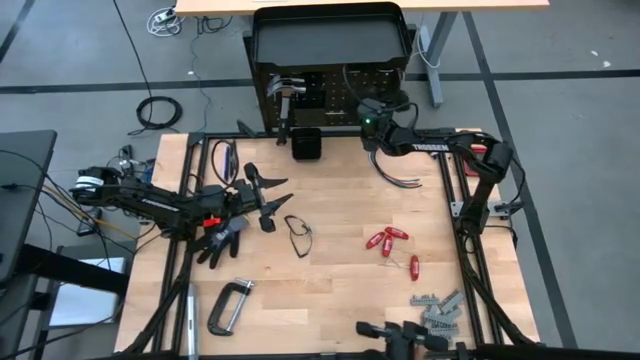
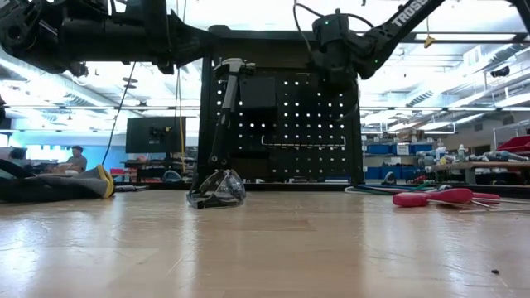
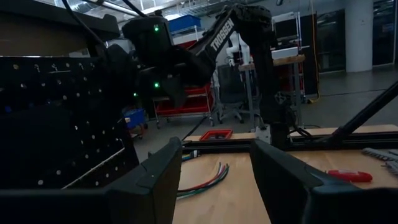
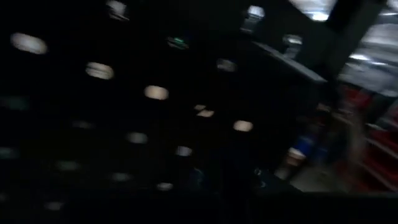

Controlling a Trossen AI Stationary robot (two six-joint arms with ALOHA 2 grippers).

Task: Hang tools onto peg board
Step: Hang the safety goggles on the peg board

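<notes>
1. Reaching to the peg board (image 1: 330, 95) at the table's (image 1: 330, 290) far edge: right gripper (image 1: 367, 118), high against the board's right half, fingers closed to nothing, no tool seen between them.
2. Filling the right wrist view: the board's dark face and blurred holes, very close.
3. Hanging on the board's left half already: the steel-headed hammer (image 1: 285, 95), head up, handle down, also plain in the low view (image 2: 225, 91).
4. Mounted on the board, above the table: a small black box (image 1: 306, 145).
5. Hovering over the table's left side: left gripper (image 1: 268, 195), fingers partly open, holding nothing.
6. Lying beneath and beside that gripper: a black work glove (image 1: 222, 238), with the thin black-framed glasses (image 1: 298, 234) just to its right, near the centre.
7. Resting toward the right side: red-handled drivers (image 1: 388, 242), clustered.
8. Lying near the near-left corner: the grey C-clamp (image 1: 228, 306).
9. Piled near the near-right corner: grey metal pieces (image 1: 438, 308).
10. Curving on the wood below the right gripper, toward the far-right corner: a bundle of coloured cables (image 1: 398, 176).
</notes>
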